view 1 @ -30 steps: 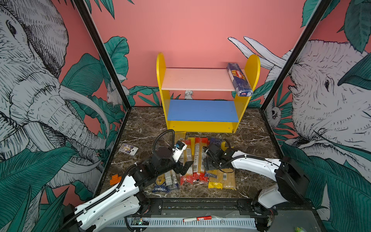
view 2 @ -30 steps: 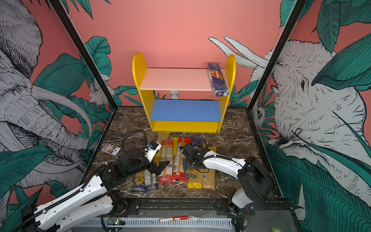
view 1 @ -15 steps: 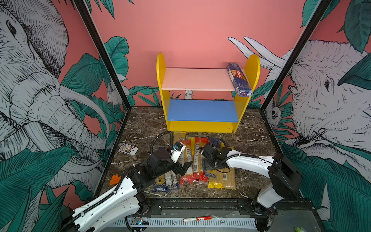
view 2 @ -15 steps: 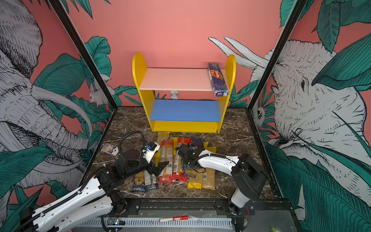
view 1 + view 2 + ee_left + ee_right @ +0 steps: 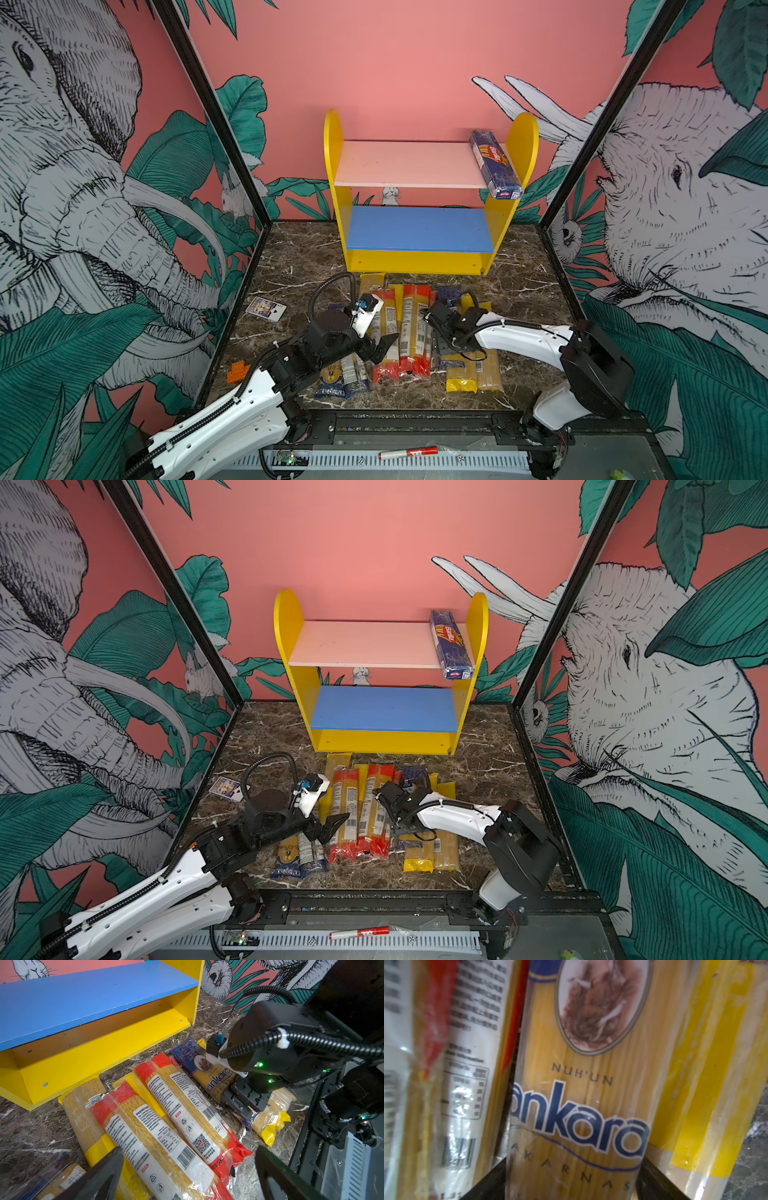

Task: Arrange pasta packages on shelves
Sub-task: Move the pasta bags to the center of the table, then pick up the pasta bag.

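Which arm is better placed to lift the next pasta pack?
Right: the right gripper straddles the Ankara pack, one finger each side. The left gripper hangs open above the red-ended packs, gripping nothing.

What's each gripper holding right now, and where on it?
Left gripper open, empty. Right gripper straddles the Ankara spaghetti pack about mid-length, fingers flanking both long edges; whether it's actually clamped can't be told.

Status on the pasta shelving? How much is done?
Done: one Barilla box lies on the pink upper board; nothing is on the blue lower board. In hand: the right pincer straddles the Ankara pack on the floor, grip unclear, not lifted. The left pincer is open over the red-ended packs. Left: every other pack, all lying in front of the shelves.
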